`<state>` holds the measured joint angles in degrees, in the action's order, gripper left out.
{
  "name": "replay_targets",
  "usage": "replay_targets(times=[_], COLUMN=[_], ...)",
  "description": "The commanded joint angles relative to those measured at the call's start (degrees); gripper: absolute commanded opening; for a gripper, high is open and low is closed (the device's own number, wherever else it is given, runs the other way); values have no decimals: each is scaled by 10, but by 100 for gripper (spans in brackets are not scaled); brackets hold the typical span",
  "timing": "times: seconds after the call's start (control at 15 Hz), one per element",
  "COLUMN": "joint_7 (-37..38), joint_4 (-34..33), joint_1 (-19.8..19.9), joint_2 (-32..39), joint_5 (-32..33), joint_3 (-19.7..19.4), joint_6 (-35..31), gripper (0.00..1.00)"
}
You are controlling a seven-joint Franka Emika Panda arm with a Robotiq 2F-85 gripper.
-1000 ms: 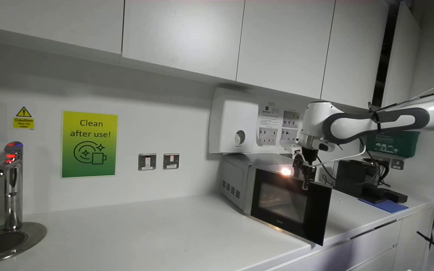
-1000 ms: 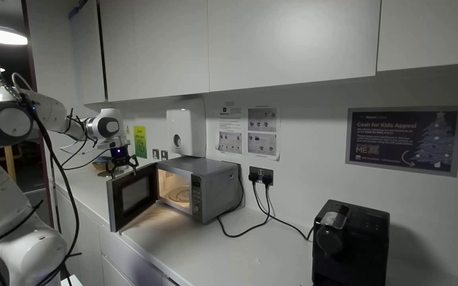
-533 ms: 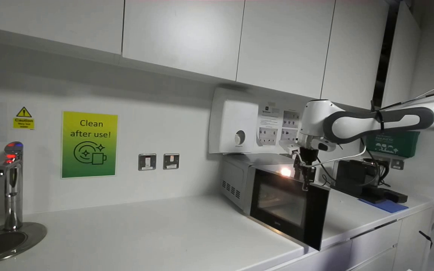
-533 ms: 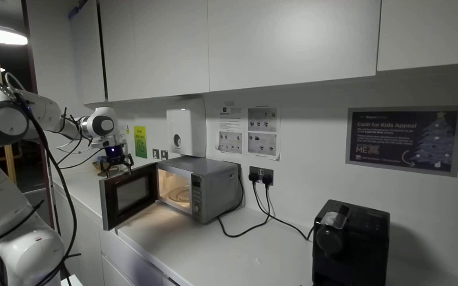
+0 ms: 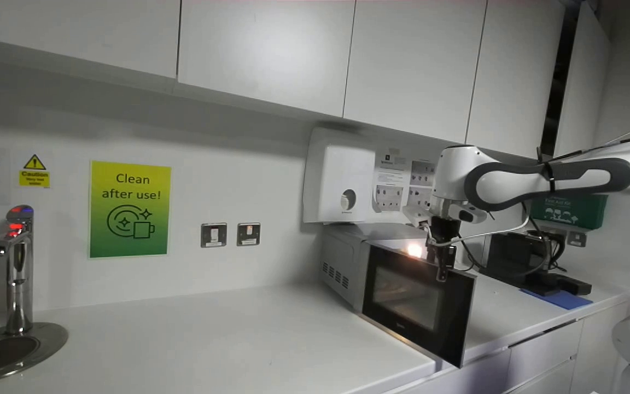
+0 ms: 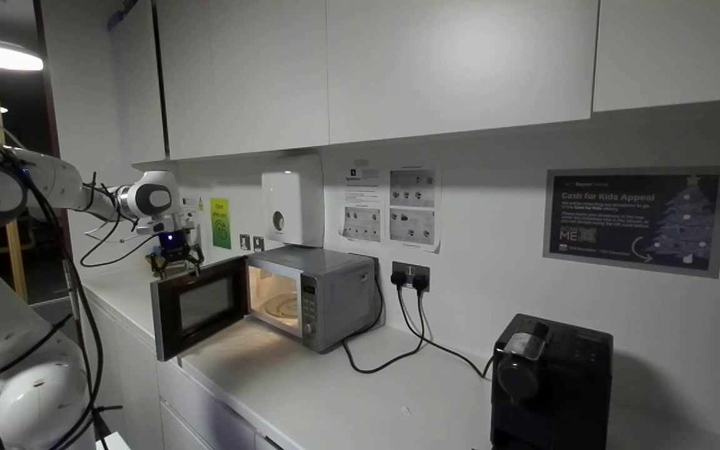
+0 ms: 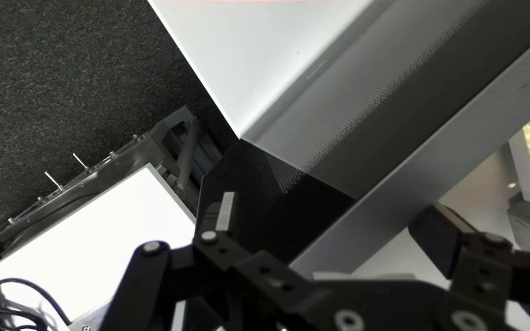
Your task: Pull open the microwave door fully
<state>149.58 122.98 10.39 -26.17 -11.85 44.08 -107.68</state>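
The silver-grey microwave (image 6: 347, 265) stands on the counter with its lit interior showing; it also shows in an exterior view (image 5: 342, 254). Its dark door (image 6: 166, 319) stands wide open, its free end reaching past the counter's front edge. The door's outer face (image 5: 451, 317) also shows. My gripper (image 6: 179, 274) points down at the door's top edge near the free end. In the wrist view my gripper (image 7: 327, 214) is open and straddles the door (image 7: 384, 220), one finger on each side. The inner finger (image 7: 435, 243) is close against the door; contact is unclear.
A white dispenser (image 6: 291, 209) hangs on the wall behind the microwave, below the wall cupboards (image 6: 447, 69). A black coffee machine (image 6: 554, 375) stands farther along the counter (image 6: 335, 406). Black cords (image 6: 391, 370) lie beside the microwave. A tap (image 5: 18, 273) stands on the opposite side.
The door has swung farther open, its free end moving outward past the counter edge. My gripper and arm have moved with it, and the gripper stays open around the door.
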Motion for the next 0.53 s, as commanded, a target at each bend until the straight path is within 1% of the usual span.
replay_targets(times=[0.0,0.33,0.47], joint_7=[0,0,0], joint_4=[-14,-18,-20], joint_1=[57,102,112], joint_2=[-34,-65,-73], joint_5=[-46,-107,-131], joint_3=[42,76,83], joint_6=[20,18,16], gripper=[100,100,100])
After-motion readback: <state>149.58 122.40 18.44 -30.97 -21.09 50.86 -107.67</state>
